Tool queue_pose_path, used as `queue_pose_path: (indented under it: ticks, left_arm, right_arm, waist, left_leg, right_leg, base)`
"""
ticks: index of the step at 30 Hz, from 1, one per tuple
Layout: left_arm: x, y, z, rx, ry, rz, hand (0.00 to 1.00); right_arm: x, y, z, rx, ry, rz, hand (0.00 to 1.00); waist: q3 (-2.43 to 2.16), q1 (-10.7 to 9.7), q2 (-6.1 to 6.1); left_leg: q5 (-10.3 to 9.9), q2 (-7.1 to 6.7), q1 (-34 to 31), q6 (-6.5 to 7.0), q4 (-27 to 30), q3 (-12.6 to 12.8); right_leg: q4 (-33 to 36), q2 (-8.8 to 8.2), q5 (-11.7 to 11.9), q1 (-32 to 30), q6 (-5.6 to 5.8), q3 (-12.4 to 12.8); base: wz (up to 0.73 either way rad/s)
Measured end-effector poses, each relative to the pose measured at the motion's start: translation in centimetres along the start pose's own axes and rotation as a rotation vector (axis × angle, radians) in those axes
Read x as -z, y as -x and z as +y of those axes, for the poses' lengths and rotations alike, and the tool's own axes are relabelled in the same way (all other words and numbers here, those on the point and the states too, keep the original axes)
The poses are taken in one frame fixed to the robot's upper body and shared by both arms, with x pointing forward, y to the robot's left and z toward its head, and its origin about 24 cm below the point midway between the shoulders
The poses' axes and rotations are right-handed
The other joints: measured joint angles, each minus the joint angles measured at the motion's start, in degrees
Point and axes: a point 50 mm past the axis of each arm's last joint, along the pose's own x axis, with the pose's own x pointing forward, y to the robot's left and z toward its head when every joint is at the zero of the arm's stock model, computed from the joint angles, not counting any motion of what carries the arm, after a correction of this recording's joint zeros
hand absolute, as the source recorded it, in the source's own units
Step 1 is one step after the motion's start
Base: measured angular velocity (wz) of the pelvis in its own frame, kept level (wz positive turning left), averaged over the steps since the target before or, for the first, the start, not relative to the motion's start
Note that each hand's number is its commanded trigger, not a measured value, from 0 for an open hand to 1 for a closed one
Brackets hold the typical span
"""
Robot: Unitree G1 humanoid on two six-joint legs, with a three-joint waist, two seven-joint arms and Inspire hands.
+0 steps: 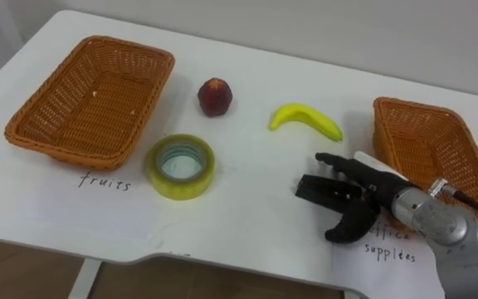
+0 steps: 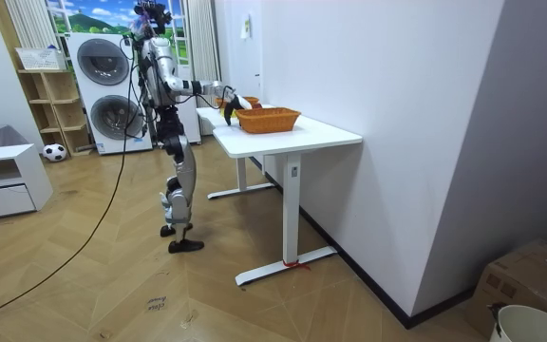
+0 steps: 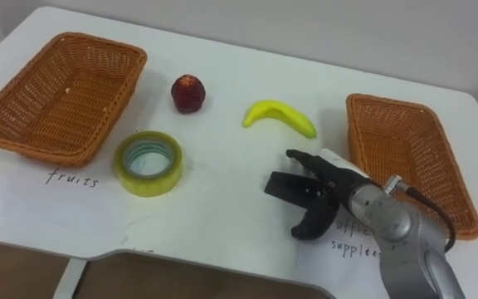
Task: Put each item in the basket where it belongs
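The robot's right hand (image 1: 362,196), fingers apart and empty, hovers in front of the banana (image 1: 307,119); gripping its middle suits the fruit basket (image 1: 90,95).

White table (image 1: 256,83) with two baskets and loose things.
A left basket (image 1: 152,101) stood at one end and a right basket (image 1: 421,108) at the other. Between them lay a red fruit (image 1: 215,96), a banana (image 1: 305,119) and a tape roll (image 1: 181,189), all apart.

Left wicker basket (image 1: 90,100), right wicker basket (image 1: 426,143), between them dark red peach (image 1: 215,96), yellow banana (image 1: 306,120), yellow tape roll (image 1: 181,166) lying flat
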Motion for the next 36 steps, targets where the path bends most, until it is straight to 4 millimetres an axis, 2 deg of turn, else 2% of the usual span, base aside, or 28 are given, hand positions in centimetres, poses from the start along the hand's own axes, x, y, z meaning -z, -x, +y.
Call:
queue_pose_path:
  ticks: [5,11,21,31,33,36]
  left_arm:
    - [0.1,0.0,0.2,-0.012,-0.006,0.005,0.00]
    - [0.2,0.0,0.3,-0.030,-0.011,0.009,0.00]
    - [0.2,0.0,0.4,-0.036,-0.025,0.010,0.00]
    - [-0.6,-0.2,0.1,-0.029,-0.032,0.004,0.00]
    - [-0.8,-0.2,0.1,-0.023,-0.032,0.000,0.00]
    - [-0.8,-0.2,0.1,-0.020,-0.032,-0.001,0.00]
  right_arm:
    - [0.3,-0.4,0.0,0.004,-0.004,0.015,0.00]
    - [0.4,-0.7,-0.2,0.026,-0.008,0.026,0.00]
    - [0.3,-0.7,-0.5,0.036,0.040,0.046,0.00]
    - [-1.1,-1.5,-0.1,-0.046,0.084,0.027,0.00]
    - [-1.0,-1.6,0.0,-0.074,0.078,0.038,0.00]
    - [-0.9,-1.6,0.1,-0.086,0.080,0.047,0.00]
  waist:
    - [0.19,0.2,-0.60]
    - [0.20,0.2,-0.60]
    - [0.16,0.4,-0.61]
    - [-0.21,0.9,-0.97]
    - [-0.38,1.2,-1.23]
    - [-0.37,1.8,-1.29]
  left_leg:
    - [0.1,-0.26,0.0,0.13,0.0,-0.3]
    - [0.1,-0.66,-0.5,0.27,0.0,-1.4]
    - [0.1,-0.58,-0.8,0.27,0.0,-1.5]
    - [0.1,-0.45,-0.7,0.27,0.0,-1.7]
    - [0.1,-0.43,-0.7,0.27,0.0,-1.6]
    - [0.1,-0.40,-0.3,0.27,-0.2,-1.4]
  right_leg:
    - [0.1,-0.25,0.0,0.0,0.12,0.0]
    - [0.1,-0.54,0.0,0.0,0.39,-0.4]
    - [0.1,-0.46,0.0,-0.1,0.38,-0.5]
    - [0.2,-0.34,0.1,0.0,0.30,-0.9]
    - [0.2,-0.32,0.1,0.0,0.30,-1.0]
    - [0.2,-0.29,0.2,0.1,0.28,-1.0]
  base:
    - [0.00]
    - [0.05]
    - [0.00]
    - [0.00]
    - [0.00]
    - [-0.04]
